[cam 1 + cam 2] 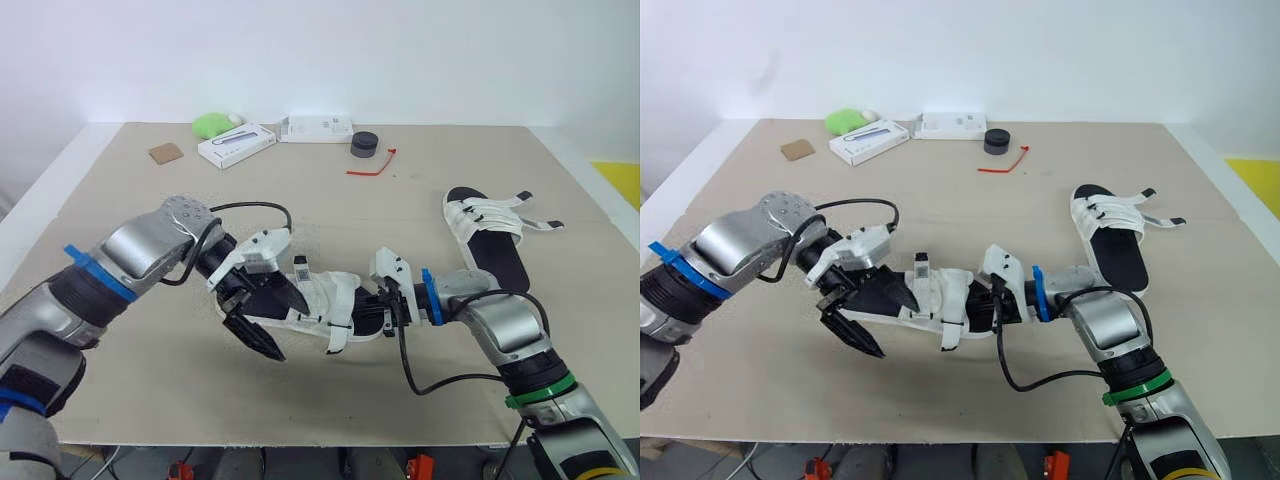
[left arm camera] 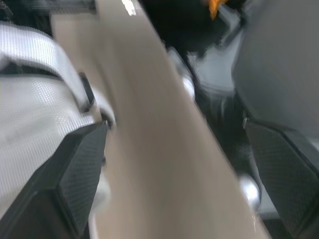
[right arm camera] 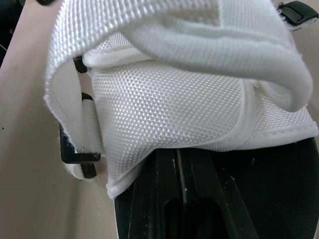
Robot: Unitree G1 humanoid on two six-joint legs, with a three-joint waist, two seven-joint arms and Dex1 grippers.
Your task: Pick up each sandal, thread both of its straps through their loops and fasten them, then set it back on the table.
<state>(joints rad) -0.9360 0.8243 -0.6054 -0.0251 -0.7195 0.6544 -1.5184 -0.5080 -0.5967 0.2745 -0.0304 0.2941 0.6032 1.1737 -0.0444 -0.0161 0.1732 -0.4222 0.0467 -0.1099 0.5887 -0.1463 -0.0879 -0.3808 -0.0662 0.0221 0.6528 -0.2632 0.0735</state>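
I am clamping my right gripper (image 1: 386, 308) shut on one end of the white mesh-strapped, black-soled sandal (image 1: 325, 298), near the front of the beige worktop (image 1: 330, 205). My left gripper (image 1: 285, 328) is gaping wide at the other end, neither finger touching a strap. The matching sandal (image 1: 492, 245) is lying well apart on my right.

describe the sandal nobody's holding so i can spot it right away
On the tan table, look toward the robot's right, past its right arm. The free sandal lies flat there, black footbed up, white straps splayed loose; the other sandal is held down mid-table.
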